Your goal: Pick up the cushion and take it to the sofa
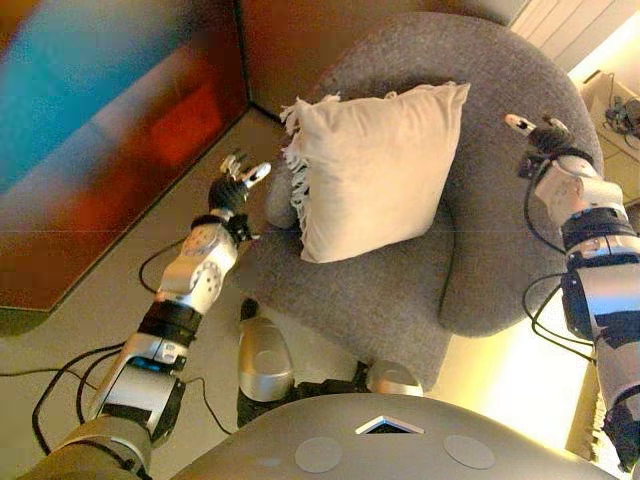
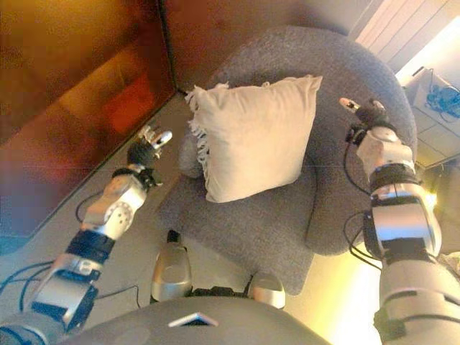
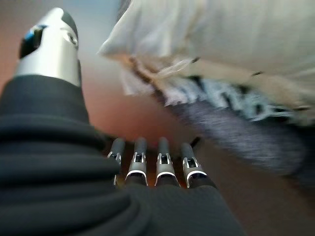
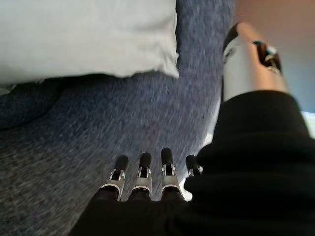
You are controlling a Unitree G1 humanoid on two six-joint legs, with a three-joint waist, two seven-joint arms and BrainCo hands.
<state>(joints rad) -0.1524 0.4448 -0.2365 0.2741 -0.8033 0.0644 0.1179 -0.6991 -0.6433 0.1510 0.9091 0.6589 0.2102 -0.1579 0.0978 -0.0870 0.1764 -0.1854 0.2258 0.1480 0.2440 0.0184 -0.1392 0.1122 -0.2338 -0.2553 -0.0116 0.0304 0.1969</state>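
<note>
A cream cushion (image 1: 375, 170) with a fringed edge leans in a round grey armchair (image 1: 500, 250). My left hand (image 1: 238, 185) is open and empty, just left of the chair's front left edge, short of the cushion's fringe. My right hand (image 1: 540, 135) is open and empty over the chair's right arm, apart from the cushion. In the left wrist view the fringed cushion (image 3: 221, 44) lies past my straight fingers (image 3: 147, 162). In the right wrist view the cushion's corner (image 4: 98, 39) and grey seat (image 4: 98, 137) lie ahead of my fingers (image 4: 147, 172).
A dark reddish-brown wall or panel (image 1: 120, 140) stands to the left of the chair, with a strip of floor (image 1: 100, 300) between. Black cables (image 1: 70, 380) lie on the floor at the lower left. A shelf with small items (image 1: 620, 120) is at the far right.
</note>
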